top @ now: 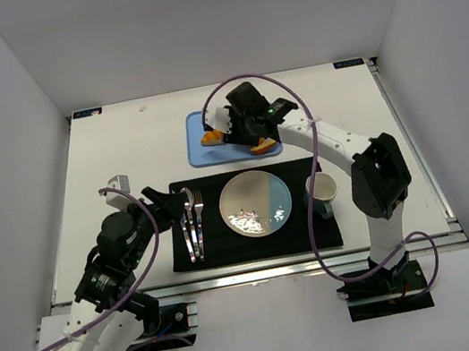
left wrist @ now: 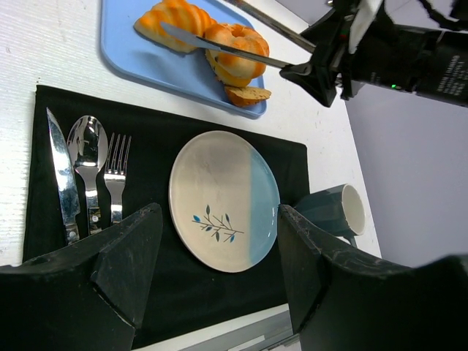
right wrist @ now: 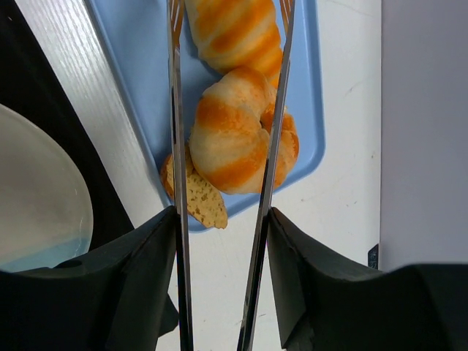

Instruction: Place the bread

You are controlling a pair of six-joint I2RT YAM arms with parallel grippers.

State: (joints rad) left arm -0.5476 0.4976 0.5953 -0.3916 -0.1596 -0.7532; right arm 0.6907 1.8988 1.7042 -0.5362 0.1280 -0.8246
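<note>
A: Over at the far side of the counter [top: 121,150], the right claw [right wrist: 229,11] sits above the blue tray [left wrist: 128,51], holding metal tongs, their 2 long thin prongs [right wrist: 175,110] spread apart and clamping nothing.

B: And the bread [left wrist: 172,22]?

A: Lying on the tray, toward its left end, just beside the round bun [left wrist: 238,51]. The prongs run 1 on each side of the bun and reach the bread. Whether they touch it, I cannot tell.

B: A small brown slice [left wrist: 247,93] sits by the bun at the tray's near edge. The other arm?

A: The left claw [left wrist: 216,285] hangs wide open with nothing in it, above the left end of the black mat [left wrist: 44,183]. The plate [left wrist: 219,168] shows between its fingers, with the knife [left wrist: 62,175], spoon [left wrist: 88,146] and fork [left wrist: 115,175] to its left and the mug [left wrist: 336,212] to its right
</note>
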